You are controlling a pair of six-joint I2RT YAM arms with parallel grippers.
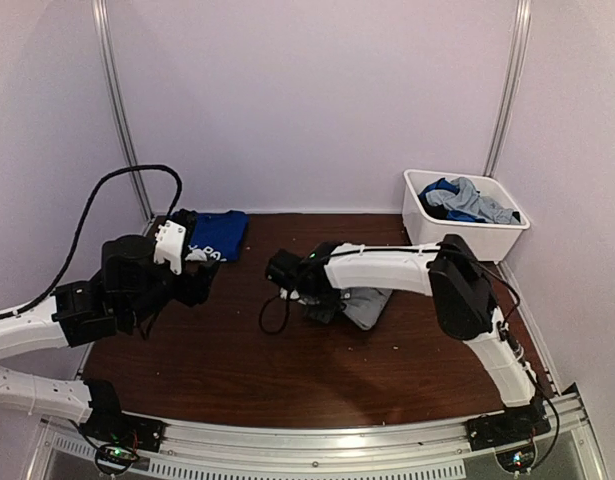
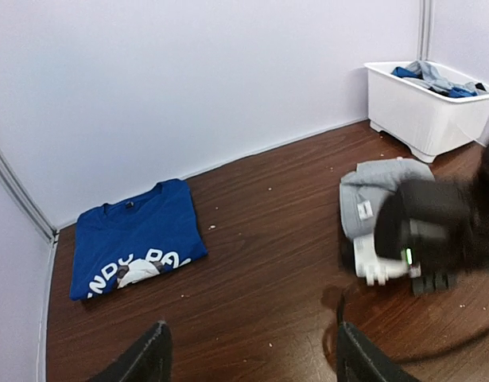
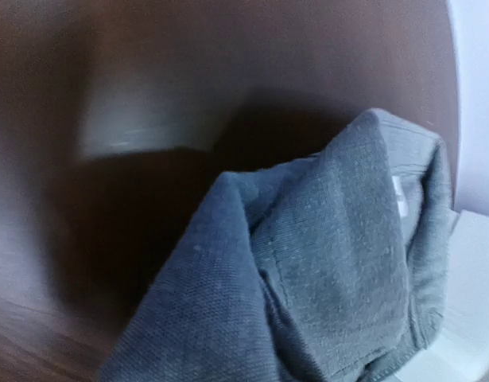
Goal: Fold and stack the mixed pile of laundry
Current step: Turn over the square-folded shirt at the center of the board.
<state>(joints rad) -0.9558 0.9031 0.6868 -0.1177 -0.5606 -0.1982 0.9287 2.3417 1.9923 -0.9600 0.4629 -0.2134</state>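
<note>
Light-grey garment (image 3: 324, 263) folds sat pinched in the closed right hand (image 1: 325, 305) on the table (image 1: 237, 360); the left hand (image 2: 252, 358) gaped wide near the folded blue T-shirt (image 2: 137, 239).

The right gripper (image 1: 322, 305) is down at the left edge of the grey garment (image 1: 367, 305). The blue shirt (image 1: 222, 235) lies flat just beyond the left gripper (image 1: 199, 283).

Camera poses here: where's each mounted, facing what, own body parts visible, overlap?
Top external: above, behind the bases, looking down on the table; left arm and right arm show.
Left wrist: on left arm, facing back wall over blue shirt; left claw open at bottom.
Right wrist: on right arm, close on grey garment; own fingers hidden.
Shared: grey garment in all; white bin in all three.
</note>
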